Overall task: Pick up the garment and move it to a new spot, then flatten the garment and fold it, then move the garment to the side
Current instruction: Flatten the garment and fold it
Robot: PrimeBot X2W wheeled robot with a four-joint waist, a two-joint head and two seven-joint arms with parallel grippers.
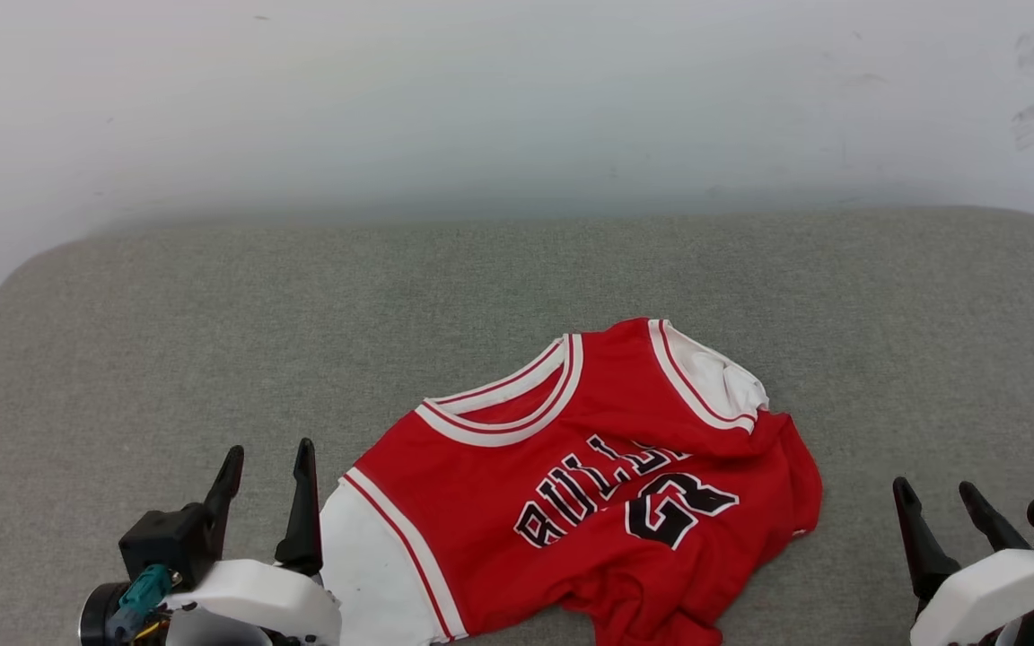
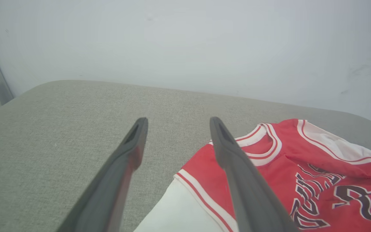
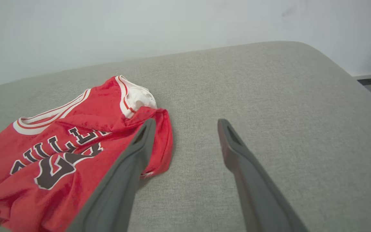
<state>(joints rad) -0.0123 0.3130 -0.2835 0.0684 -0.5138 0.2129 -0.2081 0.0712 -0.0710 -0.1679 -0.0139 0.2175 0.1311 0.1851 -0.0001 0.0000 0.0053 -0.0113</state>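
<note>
So the left gripper (image 1: 269,449) is sitting with its two fingers spread wide, nothing between them, just bare grey cushion (image 1: 167,341) showing in the gap. The garment (image 1: 589,484) is lying right beside it on its inner side, with the near white sleeve (image 1: 373,565) just about reaching the inner finger. From the left wrist view that finger is crossing in front of the sleeve's striped trim, but I can't tell if it's actually touching cloth.

The right gripper (image 1: 935,486) is hanging wide open too, gripping nothing. The shirt's rumpled red edge is sitting off to its inner side, with a strip of cushion showing between them.

The shirt itself is lying front up and pretty crumpled. Its collar (image 1: 508,404) is pointing away from both grippers toward the pale wall (image 1: 517,90), and the black lettering (image 1: 625,498) is wrinkling across the folds.
</note>
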